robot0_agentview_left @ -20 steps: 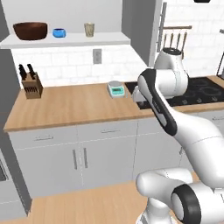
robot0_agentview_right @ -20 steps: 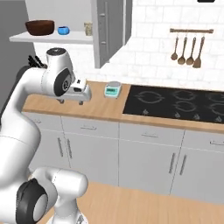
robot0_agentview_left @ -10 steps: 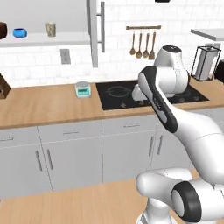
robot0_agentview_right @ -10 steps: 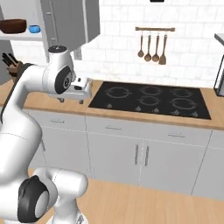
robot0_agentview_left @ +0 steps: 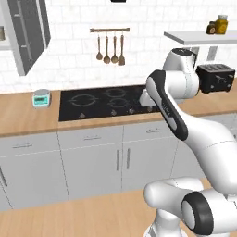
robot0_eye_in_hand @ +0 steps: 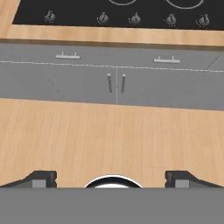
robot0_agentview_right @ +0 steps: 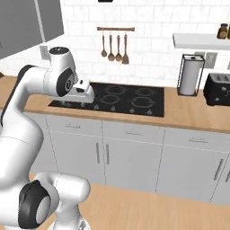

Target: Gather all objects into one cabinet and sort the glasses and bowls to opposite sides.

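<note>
The cabinet's tall grey door [robot0_agentview_left: 28, 34] with its long bar handle stands open at the upper left, and also fills the top left corner of the right base view [robot0_agentview_right: 29, 20]. At the picture's left edge a beige sliver [robot0_agentview_left: 1, 33] sits beside the door, too little of it to name. The bowls are out of view. My gripper [robot0_agentview_left: 146, 102] [robot0_agentview_right: 88, 95] hangs over the floor in front of the counter by the hob, pointing down. In the hand view its fingertips [robot0_eye_in_hand: 112, 178] stand wide apart, open, with floor and part of my base between them.
A black hob [robot0_agentview_left: 104, 102] lies in the wooden counter [robot0_agentview_left: 23, 118], with a small teal scale [robot0_agentview_left: 41, 98] to its left. Utensils [robot0_agentview_left: 110, 46] hang on the wall. To the right stand a paper towel roll [robot0_agentview_right: 189, 74], a black toaster [robot0_agentview_left: 215, 76] and a shelf with jars [robot0_agentview_left: 217, 25].
The whole picture has shifted left, so the base has driven to the right. The bowl and mug have left the frame. The gripper stays open.
</note>
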### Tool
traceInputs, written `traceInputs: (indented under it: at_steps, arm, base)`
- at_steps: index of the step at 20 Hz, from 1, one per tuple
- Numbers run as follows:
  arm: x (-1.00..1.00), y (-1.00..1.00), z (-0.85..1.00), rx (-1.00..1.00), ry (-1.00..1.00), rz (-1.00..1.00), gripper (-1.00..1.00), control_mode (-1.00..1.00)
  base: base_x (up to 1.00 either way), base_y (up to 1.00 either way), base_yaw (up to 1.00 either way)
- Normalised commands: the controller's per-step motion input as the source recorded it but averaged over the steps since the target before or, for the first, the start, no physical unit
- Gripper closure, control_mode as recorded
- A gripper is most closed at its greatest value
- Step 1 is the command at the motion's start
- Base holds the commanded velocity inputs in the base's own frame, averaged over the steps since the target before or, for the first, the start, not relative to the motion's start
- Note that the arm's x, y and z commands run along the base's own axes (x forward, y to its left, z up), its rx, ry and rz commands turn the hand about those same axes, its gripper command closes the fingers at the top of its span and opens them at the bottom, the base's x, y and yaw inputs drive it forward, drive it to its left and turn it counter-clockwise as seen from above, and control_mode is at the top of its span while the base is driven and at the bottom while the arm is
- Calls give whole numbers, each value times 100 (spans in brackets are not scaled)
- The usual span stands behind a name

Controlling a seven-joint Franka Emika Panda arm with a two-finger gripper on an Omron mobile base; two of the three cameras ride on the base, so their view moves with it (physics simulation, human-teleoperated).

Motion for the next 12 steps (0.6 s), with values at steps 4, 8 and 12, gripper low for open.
traceInputs:
  at_steps: [4,8,12]
  arm:
    - [0,0,0,0,0,0,-100,100]
    - [0,0,0,0,0,0,-100,100]
    - [0,0,0,0,0,0,-100,100]
  base:
    - [-1,-100,-2]
    - [-4,-100,0]
    - [-3,-100,0]
